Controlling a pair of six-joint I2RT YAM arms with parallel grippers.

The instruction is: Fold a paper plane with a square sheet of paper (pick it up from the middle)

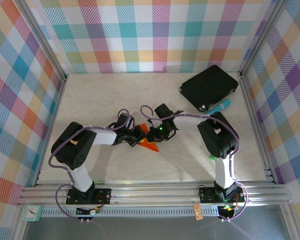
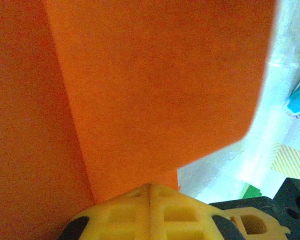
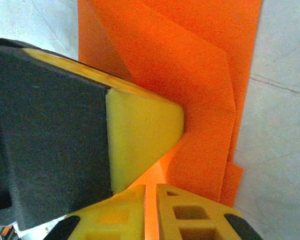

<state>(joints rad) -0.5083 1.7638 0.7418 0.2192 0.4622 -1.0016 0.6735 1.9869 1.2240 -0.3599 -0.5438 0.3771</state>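
Observation:
The square sheet of paper (image 1: 150, 147) is bright orange and folded into overlapping layers with a pointed tip, a paper plane shape held just above mid-table. In the left wrist view the orange paper (image 2: 155, 90) runs down into my left gripper (image 2: 150, 187), whose yellow jaws are pressed together on its edge. My right gripper (image 3: 151, 192) is shut on it too, with a thin orange strip between its yellow fingers (image 3: 190, 210). Stacked creased layers of the paper (image 3: 200, 75) show there, and the left arm's finger (image 3: 140, 135) lies against them. From above, my left gripper (image 1: 138, 136) and right gripper (image 1: 155, 133) meet at the paper.
A black rectangular pad (image 1: 208, 87) lies at the back right with a teal object (image 1: 221, 106) at its near edge. A small green block (image 2: 250, 191) sits on the table near the right arm's base. Checked walls and aluminium rails (image 1: 150, 192) bound the table.

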